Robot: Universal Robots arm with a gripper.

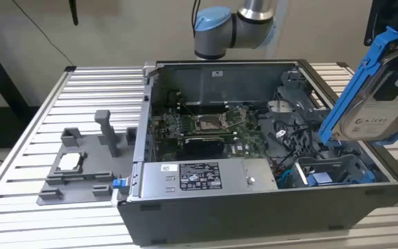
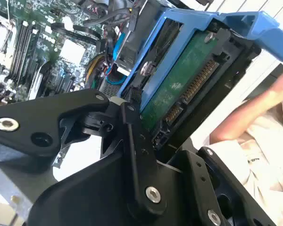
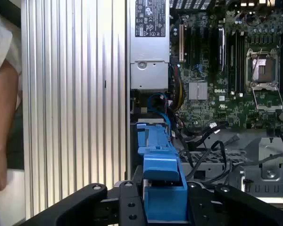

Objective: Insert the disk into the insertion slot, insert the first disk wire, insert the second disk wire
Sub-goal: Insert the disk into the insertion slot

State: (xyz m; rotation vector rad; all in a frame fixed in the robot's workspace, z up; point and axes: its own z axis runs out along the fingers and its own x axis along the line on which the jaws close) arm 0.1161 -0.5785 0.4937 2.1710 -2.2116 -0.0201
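Spanning the scene, a slatted metal table (image 1: 26, 155) carries an open computer case (image 1: 254, 212) with a motherboard (image 1: 206, 127) and a grey power-supply box (image 1: 199, 179) inside. The disk (image 1: 382, 111) in its blue carrier hangs steeply tilted above the case's end at the exterior view's right, apart from the insertion slot (image 1: 333, 171) below it. The gripper (image 3: 164, 207), its black fingers (image 3: 132, 207) drawn in narrow, is clamped on the carrier's two sides in the first wrist view.
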